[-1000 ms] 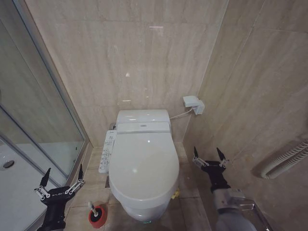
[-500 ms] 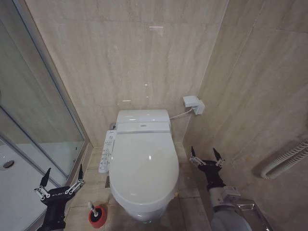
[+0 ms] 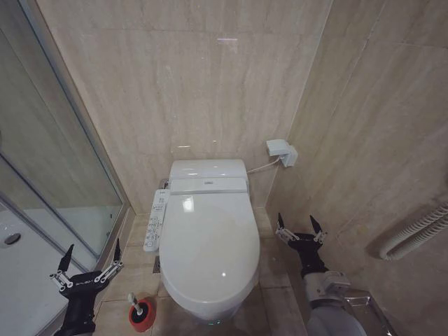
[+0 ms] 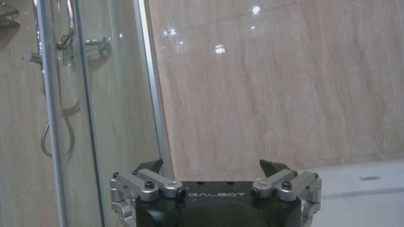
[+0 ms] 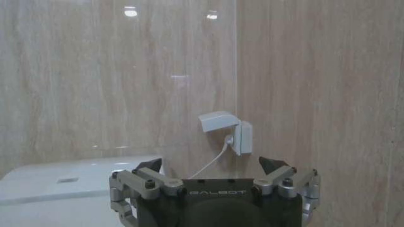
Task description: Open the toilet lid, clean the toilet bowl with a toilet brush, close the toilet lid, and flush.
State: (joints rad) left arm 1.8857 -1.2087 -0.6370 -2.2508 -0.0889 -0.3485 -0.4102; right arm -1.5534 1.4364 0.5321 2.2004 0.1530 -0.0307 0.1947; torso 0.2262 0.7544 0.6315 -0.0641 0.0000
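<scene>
Right gripper [image 3: 299, 224] nearer toilet lid [image 3: 210, 245].

The toilet bowl [image 3: 210, 308] stands in a narrow nook, its closed lid [image 3: 208, 245] taking up the middle. On the left, the button panel [image 3: 155, 220] juts out from the side, and the glass shower wall [image 3: 63, 168] closes that side, leaving a slim strip of floor. The toilet brush [image 3: 140, 311] sits on that strip near the front, just right of the left gripper [image 3: 87, 262], whose fingers are spread. On the right, the tiled wall [image 3: 378, 154] runs close; the right gripper [image 3: 299, 227], fingers spread, occupies the gap beside the lid. A wall socket [image 3: 281, 152] and its cable crowd the far right corner; a ribbed hose [image 3: 416, 234] hangs on the right wall.
</scene>
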